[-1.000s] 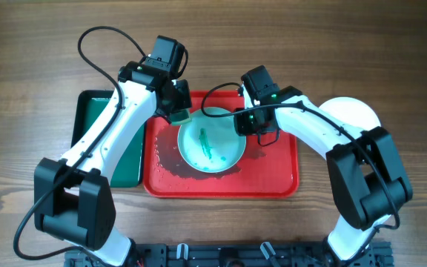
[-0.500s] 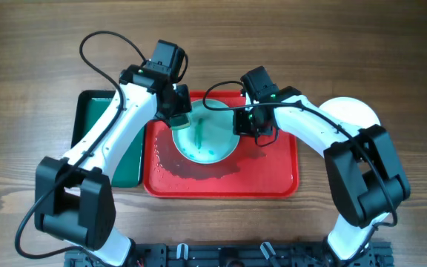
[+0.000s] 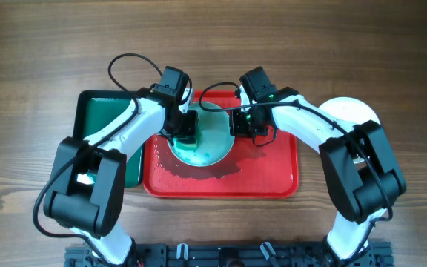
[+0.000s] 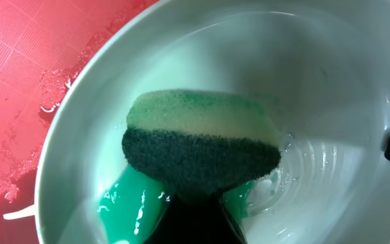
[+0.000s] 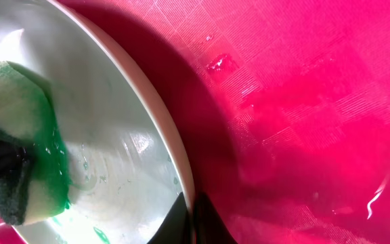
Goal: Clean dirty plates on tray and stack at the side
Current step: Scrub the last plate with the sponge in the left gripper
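Note:
One pale mint-white plate [image 3: 215, 141] is on the red tray [image 3: 273, 178], its right edge lifted. My right gripper [image 3: 237, 123] is shut on that rim; the pinch shows in the right wrist view [image 5: 189, 207] on the plate [image 5: 120, 149]. My left gripper [image 3: 186, 132] is shut on a yellow-and-dark-green sponge [image 4: 202, 146] and presses it onto the plate's face [image 4: 330, 81], with teal-green liquid around it. The gripper [image 4: 196, 207] is a dark shape under the sponge. The sponge also shows in the right wrist view [image 5: 19, 115]. Another pale plate [image 3: 356, 110] lies on the table at right, partly under the right arm.
A narrower dark green tray [image 3: 95, 111] lies left of the red tray, partly under the left arm. Dark wet patches spread over the red tray's floor [image 3: 191, 172], with water drops in both wrist views [image 4: 19, 61] [image 5: 222, 64]. Bare wooden table [image 3: 35, 59] surrounds the trays.
My left gripper has come down and to the right from the plate's back-left rim onto its face with the sponge. The plate has shifted slightly left and back in the right gripper's hold.

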`<state>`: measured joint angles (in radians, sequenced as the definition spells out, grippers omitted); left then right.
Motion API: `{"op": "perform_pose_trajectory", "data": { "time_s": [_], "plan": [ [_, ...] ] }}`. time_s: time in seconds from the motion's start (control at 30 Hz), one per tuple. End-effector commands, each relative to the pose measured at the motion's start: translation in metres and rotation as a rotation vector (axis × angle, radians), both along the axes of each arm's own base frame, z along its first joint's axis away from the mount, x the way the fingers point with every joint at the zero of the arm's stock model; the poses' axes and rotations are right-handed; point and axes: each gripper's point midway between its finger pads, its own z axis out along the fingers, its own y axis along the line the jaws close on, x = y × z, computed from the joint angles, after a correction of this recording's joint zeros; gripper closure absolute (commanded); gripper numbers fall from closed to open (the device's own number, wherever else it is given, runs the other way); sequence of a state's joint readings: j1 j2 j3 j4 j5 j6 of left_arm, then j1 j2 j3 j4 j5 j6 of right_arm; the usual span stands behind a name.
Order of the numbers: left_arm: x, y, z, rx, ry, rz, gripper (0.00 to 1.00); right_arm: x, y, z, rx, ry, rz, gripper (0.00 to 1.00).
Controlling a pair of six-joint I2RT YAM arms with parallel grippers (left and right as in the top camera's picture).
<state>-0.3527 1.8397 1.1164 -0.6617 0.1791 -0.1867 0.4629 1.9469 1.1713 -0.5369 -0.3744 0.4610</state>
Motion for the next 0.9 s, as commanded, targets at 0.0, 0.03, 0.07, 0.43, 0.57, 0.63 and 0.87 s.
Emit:
{"op": "perform_pose_trajectory", "data": {
  "time_s": [0.0, 0.03, 0.07, 0.43, 0.57, 0.63, 0.87],
  "plan": [
    [-0.019, -0.006, -0.020, -0.025, 0.094, -0.045, 0.96, -0.005, 0.003, -0.008, 0.012, 0.026, 0.022, 0.96],
    [-0.026, -0.021, -0.014, -0.114, 0.114, -0.108, 0.96, -0.005, 0.003, -0.008, 0.012, 0.025, 0.022, 0.96],
    [-0.038, -0.046, -0.001, -0.284, 0.146, -0.199, 0.96, -0.004, 0.003, -0.008, 0.013, 0.022, 0.022, 0.96],
    [0.037, 0.026, -0.015, 0.038, -0.078, 0.240, 0.96, -0.004, 0.003, -0.008, 0.014, 0.022, 0.022, 0.96],
    [0.050, 0.059, -0.014, 0.197, -0.158, 0.369, 0.96, -0.004, 0.003, -0.008, 0.013, 0.021, 0.022, 0.96],
    [0.037, 0.062, -0.017, 0.220, -0.107, 0.367, 0.96, -0.004, 0.003, -0.008, 0.014, 0.021, 0.021, 0.96],
    [-0.049, -0.004, -0.018, -0.016, 0.236, 0.041, 0.96, -0.003, 0.004, -0.008, 0.015, 0.019, 0.020, 0.96]
  ]
}}
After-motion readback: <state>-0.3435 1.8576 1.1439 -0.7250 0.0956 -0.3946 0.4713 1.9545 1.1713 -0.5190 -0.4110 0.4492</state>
